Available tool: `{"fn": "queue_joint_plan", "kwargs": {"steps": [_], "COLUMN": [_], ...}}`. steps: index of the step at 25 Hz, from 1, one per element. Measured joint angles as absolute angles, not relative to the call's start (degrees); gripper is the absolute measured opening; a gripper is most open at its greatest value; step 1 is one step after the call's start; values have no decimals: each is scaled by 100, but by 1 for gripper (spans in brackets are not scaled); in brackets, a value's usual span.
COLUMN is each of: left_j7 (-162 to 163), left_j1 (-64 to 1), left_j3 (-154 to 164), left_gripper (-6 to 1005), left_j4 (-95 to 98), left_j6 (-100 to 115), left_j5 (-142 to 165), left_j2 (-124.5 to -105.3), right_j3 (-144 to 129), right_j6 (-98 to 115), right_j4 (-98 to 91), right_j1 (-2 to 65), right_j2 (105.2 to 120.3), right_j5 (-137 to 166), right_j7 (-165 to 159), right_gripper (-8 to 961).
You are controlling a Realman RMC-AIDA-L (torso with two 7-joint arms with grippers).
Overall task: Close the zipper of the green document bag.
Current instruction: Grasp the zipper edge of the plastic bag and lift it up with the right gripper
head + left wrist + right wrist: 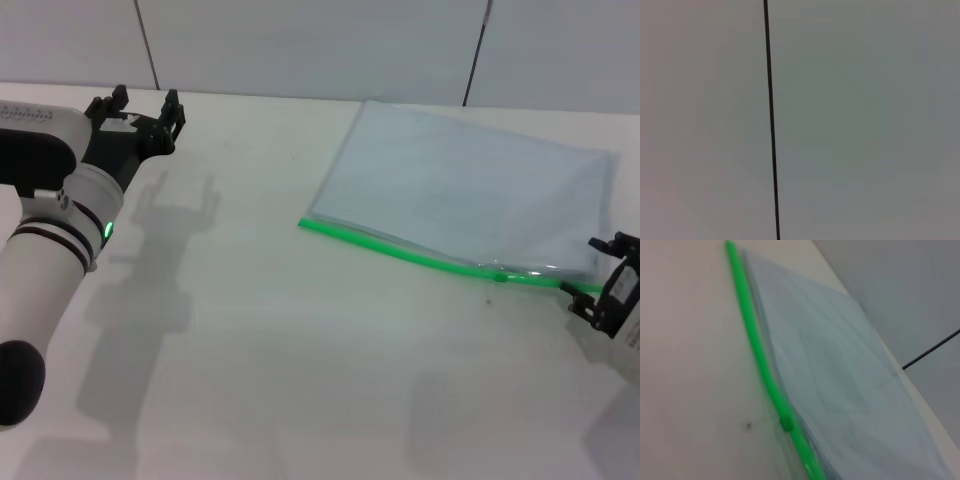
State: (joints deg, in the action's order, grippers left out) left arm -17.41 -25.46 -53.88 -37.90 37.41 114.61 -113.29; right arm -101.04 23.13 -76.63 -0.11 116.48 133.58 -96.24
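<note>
At the far left of the white table, the left gripper is held up above the surface, near the far edge. Its two black fingers stand apart with nothing between them. It is well apart from the bag. The left wrist view shows only a grey wall with one thin dark seam running across it.

To the right of the table's middle lies the green document bag, flat on the table and turned a little, so that its near right corner points toward the near side. It is a pale blue-grey translucent pouch. The zipper runs along its near long edge as a bright green strip, from the left corner toward the right. In the right wrist view the same strip shows a small green lump on it, which may be the slider, but I cannot tell for sure.

At the right edge of the scene, the right gripper is low at the table, just at the right end of the zipper. Its black fingertips seem to touch the green strip's end. Whether they are together or apart, I cannot tell, since they are partly cut off.
</note>
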Motion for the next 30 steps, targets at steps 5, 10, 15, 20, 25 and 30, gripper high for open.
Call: {"fn": "queue_joint_plan", "kwargs": {"steps": [5,10,15,20,25,30], "left_j7": [-1742,-1734,-1725,-1721,-1718,-1718], "left_j1": [-2545,-2560,-2561,-2560,-2573,-2581], "left_j3": [-5387,-5387,-5387,-5387,-5387,-5387], "left_gripper": [649,650,650,650,650,649], "left_j4": [-3770,-3742,-3742,-3742,-3744,-3744], "left_j6": [3694,3656,3656,3656,3656,3656], "left_j5": [11461,11461,11461,11461,11461,11461], "left_j2": [-11329,-11329,-11329,-11329,-11329,-11329], "right_j3": [-10268,-10330,-10382,-10493,-10588,-10591], "right_j6": [2331,2287,2124,1750,1539,1457], "right_j4": [-7879,-7899,-7765,-7595,-7440,-7314], "right_j1": [-167,-220,-183,-173,-115,-50], "right_j2": [11650,11655,11652,11653,11656,11648], "right_j5": [13594,13965,14108,14344,14404,14412], "right_j7": [-9758,-9954,-10006,-10003,-10002,-10000], "right_gripper": [612,614,616,615,614,612]}}
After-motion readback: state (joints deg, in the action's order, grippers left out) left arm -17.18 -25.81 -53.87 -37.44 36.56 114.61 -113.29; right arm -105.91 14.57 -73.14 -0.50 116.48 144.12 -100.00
